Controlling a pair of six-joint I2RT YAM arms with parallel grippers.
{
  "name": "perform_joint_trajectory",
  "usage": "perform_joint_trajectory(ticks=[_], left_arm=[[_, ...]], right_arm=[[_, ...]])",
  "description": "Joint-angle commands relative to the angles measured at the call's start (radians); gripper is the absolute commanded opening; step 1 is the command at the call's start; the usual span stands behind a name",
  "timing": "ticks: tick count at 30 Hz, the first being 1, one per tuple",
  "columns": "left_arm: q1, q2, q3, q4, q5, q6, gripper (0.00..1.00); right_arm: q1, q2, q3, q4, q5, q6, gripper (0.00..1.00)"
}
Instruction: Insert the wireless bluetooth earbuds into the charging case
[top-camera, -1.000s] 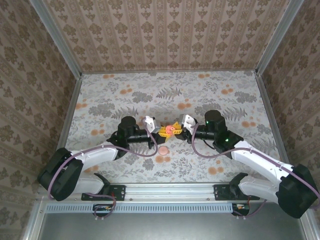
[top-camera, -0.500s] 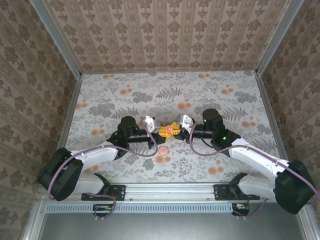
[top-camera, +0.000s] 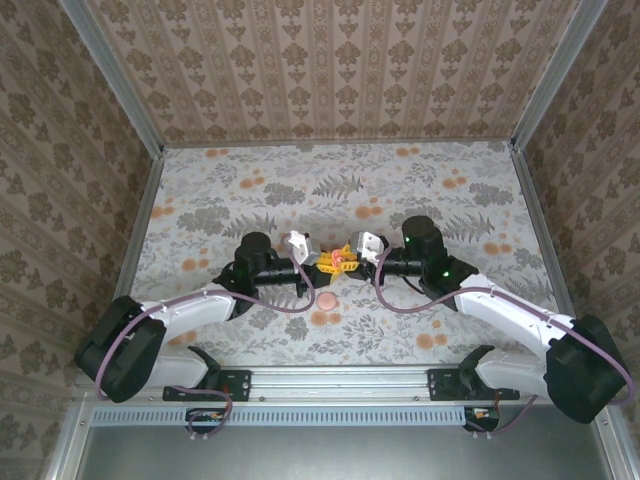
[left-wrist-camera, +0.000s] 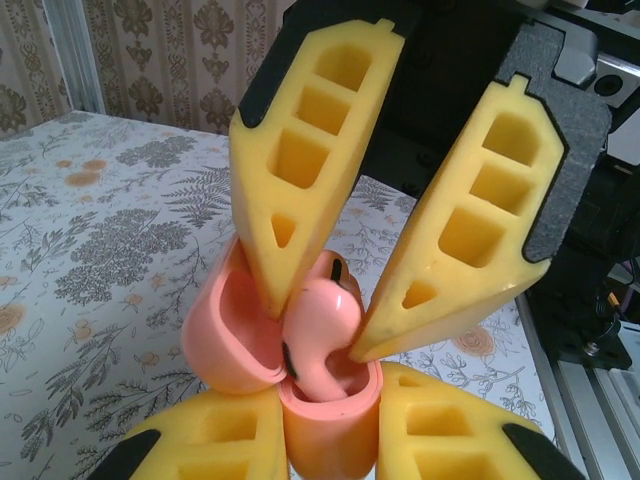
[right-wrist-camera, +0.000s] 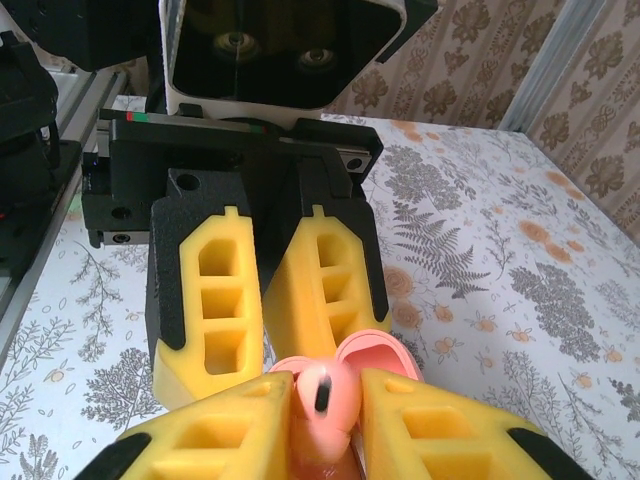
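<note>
Left wrist view: the charging case (left-wrist-camera: 330, 430) runs off the bottom edge, with the lower end of the earbud (left-wrist-camera: 320, 325) hidden inside it. From above, the two are too small to tell apart.

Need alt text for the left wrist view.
The right gripper pinches a pink earbud, its lower end inside the open charging case, which the left gripper clamps from below. The lid is tipped open to the left, over a floral table.
</note>
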Motion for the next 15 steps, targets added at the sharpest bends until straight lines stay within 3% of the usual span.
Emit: perform_joint_trajectory(ticks=[1,9,15], left_arm=[[0.001,-0.044,0.019,0.069,0.036,-0.009,0.19],[0.001,-0.050,0.016,0.052,0.028,0.002,0.19],[0.002,-0.047,0.000,0.037,-0.022,0.024,0.19]], right_arm=[[-0.003,0.019,0.021,-0.064,0.002,-0.039,0.25],[-0.003,0.009,0.036,-0.083,0.000,-0.051,0.29],[-0.008,-0.057,0.021,-0.061,-0.023,-0.024,0.41]])
